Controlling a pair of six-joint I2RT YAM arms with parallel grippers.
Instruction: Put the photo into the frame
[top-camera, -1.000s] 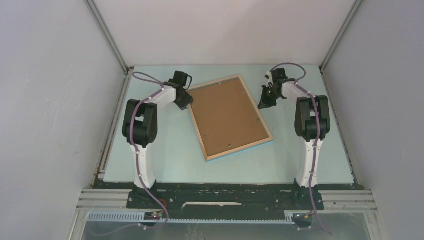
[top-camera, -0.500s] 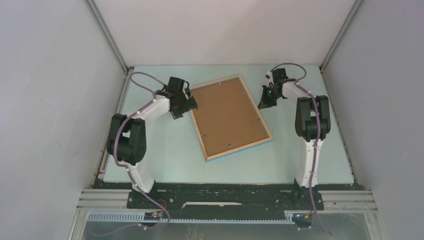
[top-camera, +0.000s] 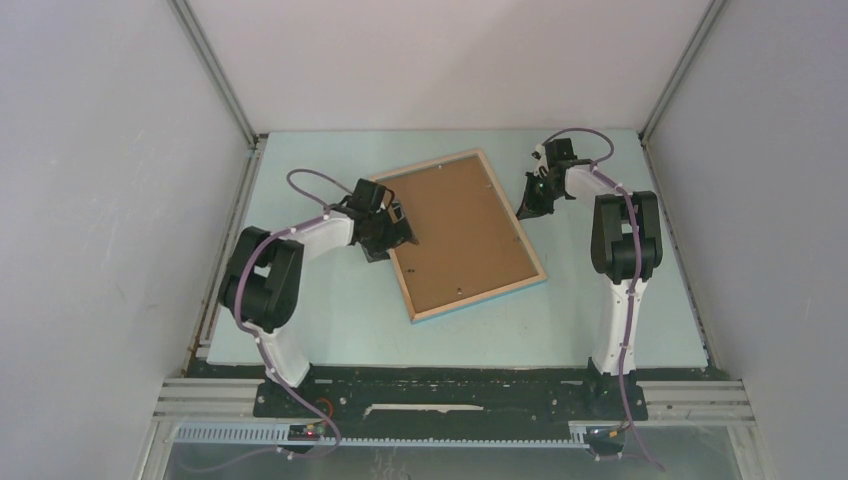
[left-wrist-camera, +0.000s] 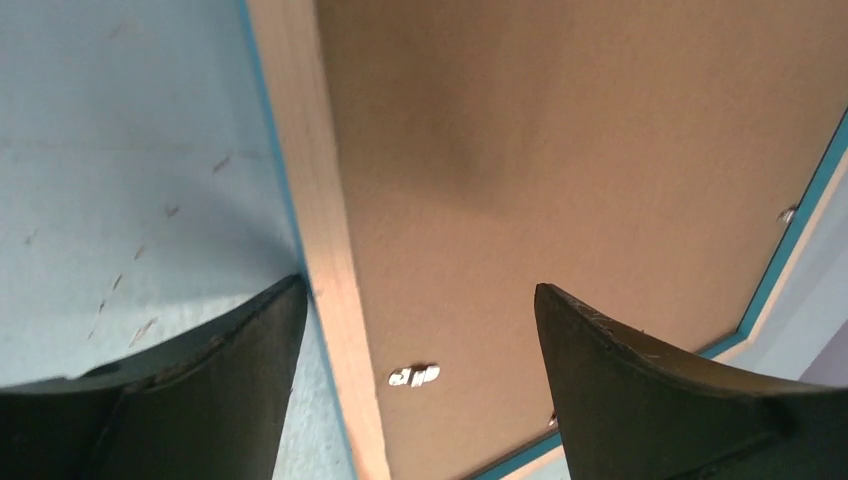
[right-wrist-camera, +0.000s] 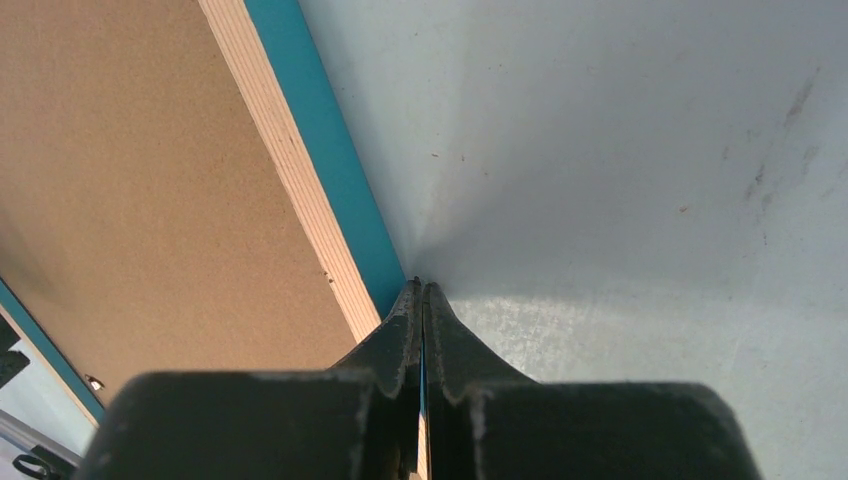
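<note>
The frame (top-camera: 480, 299) lies face down at the middle of the table, its light wood rim (left-wrist-camera: 320, 180) and teal edge (right-wrist-camera: 320, 130) showing around a brown backing board (top-camera: 455, 225). My left gripper (top-camera: 400, 232) is open and straddles the frame's left rim: one finger is over the table, the other over the board (left-wrist-camera: 560, 150). The rim is between its fingers (left-wrist-camera: 240, 360), not yet gripped. A small metal tab (left-wrist-camera: 413, 376) lies between the jaws. My right gripper (top-camera: 525, 210) is shut, its tips (right-wrist-camera: 420, 285) down at the frame's right teal edge. The photo is out of view.
The pale blue table (top-camera: 330, 320) is boxed in by grey walls on three sides. Another metal tab (left-wrist-camera: 788, 213) sits near the board's far edge. Both arm bases stand at the near edge.
My left gripper has opened wide and moved right and nearer, from the frame's far left corner to over its left rim. The right arm and the frame have not moved.
</note>
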